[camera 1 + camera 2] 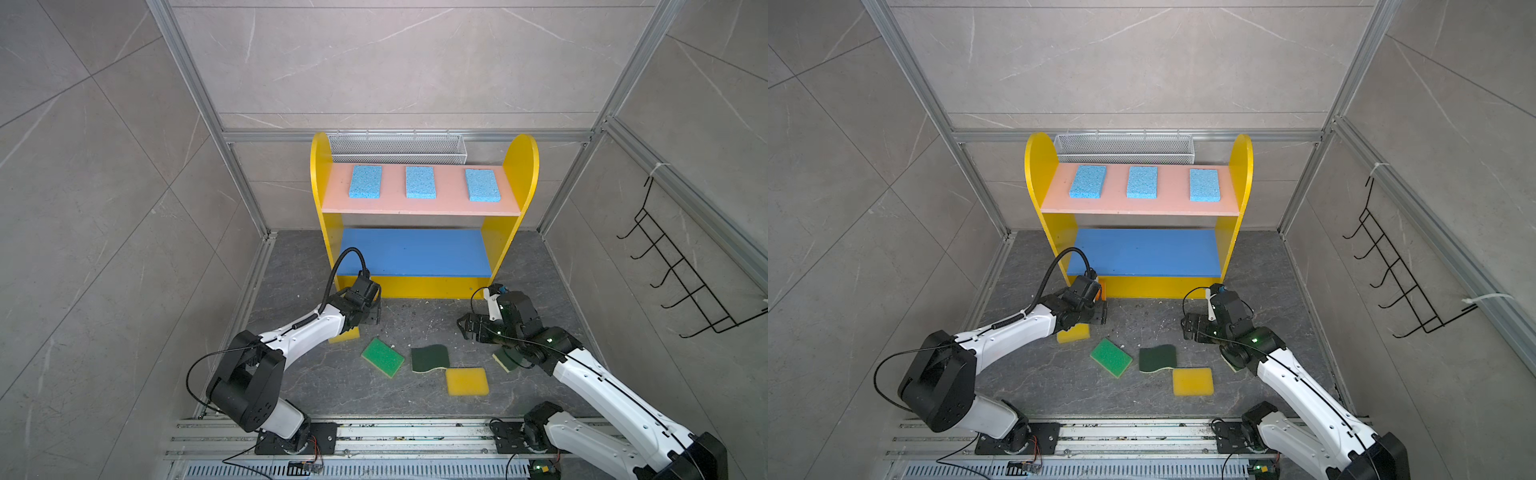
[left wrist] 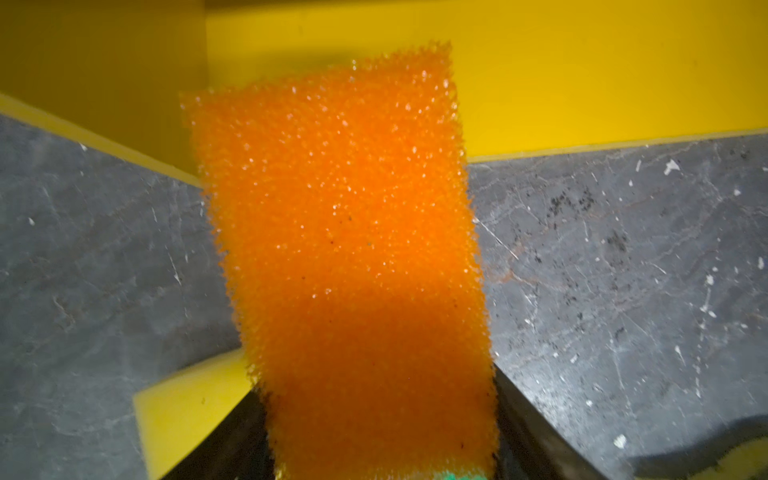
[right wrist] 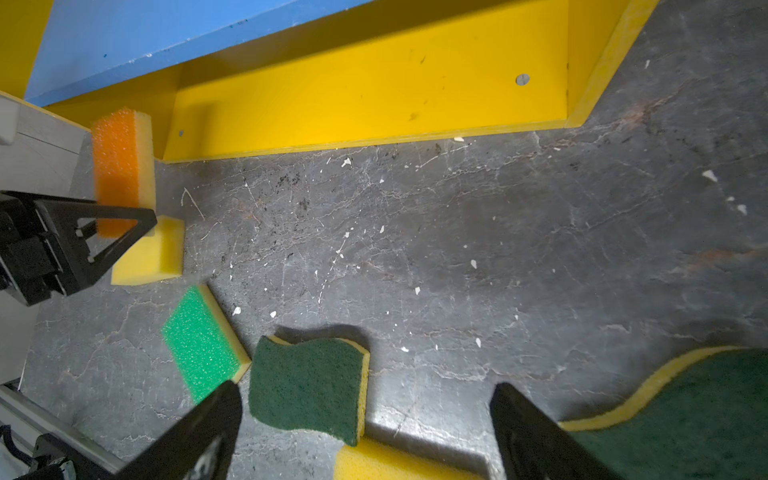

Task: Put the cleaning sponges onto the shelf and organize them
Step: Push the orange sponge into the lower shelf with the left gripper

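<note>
Sponge (image 2: pixel 345 232), orange: pinched by one end in left gripper (image 1: pixel 371 316), on edge, just before shelf (image 1: pixel 521 166) bottom tier. Likely light, soft, squashy; best taken across flat faces. Right gripper (image 3: pixel 368 395) wide, empty, over counter (image 3: pixel 457 249).

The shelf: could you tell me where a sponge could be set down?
The blue middle board is wholly bare; the yellow bottom board looks bare too. The pink top board has only gaps between three blue sponges. Loose sponges crowd the floor in front.
</note>
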### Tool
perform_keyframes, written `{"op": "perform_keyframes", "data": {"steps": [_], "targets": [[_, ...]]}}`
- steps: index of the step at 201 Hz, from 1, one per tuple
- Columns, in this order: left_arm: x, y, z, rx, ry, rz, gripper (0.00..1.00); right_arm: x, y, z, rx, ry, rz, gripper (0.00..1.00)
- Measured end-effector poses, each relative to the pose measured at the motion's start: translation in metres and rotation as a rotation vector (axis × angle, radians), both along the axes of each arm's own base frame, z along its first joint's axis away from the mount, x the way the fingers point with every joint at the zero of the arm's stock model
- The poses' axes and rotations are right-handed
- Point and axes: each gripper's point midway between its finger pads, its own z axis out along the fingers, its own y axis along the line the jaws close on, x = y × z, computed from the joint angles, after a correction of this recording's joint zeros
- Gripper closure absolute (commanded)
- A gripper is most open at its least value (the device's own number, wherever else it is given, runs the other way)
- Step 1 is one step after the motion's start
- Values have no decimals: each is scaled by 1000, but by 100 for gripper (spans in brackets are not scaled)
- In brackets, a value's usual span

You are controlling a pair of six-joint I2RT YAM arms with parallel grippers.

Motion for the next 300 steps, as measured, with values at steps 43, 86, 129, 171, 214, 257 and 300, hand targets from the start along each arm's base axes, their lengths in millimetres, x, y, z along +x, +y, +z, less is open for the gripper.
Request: {"op": "perform_keyframes", "data": {"steps": [43, 86, 129, 171, 214, 257, 300], "targets": [[14, 5, -10, 43, 16, -13, 30, 1, 1, -8, -15, 26, 2, 4], [22, 5, -21, 69, 28, -26, 30, 2, 1, -15, -25, 47, 2, 5], [27, 8, -30, 83, 36, -15, 31, 4, 2, -17, -30, 53, 4, 5], [28, 8, -30, 89, 27, -14, 30, 4, 2, -18, -31, 56, 4, 5], [29, 12, -32, 124, 18, -14, 30, 5, 3, -17, -28, 49, 4, 5], [31, 13, -32, 133, 1, -11, 29, 8, 4, -17, -25, 44, 4, 5], [37, 14, -32, 121, -72, -11, 29, 9, 5, -16, -19, 40, 6, 5]]}}
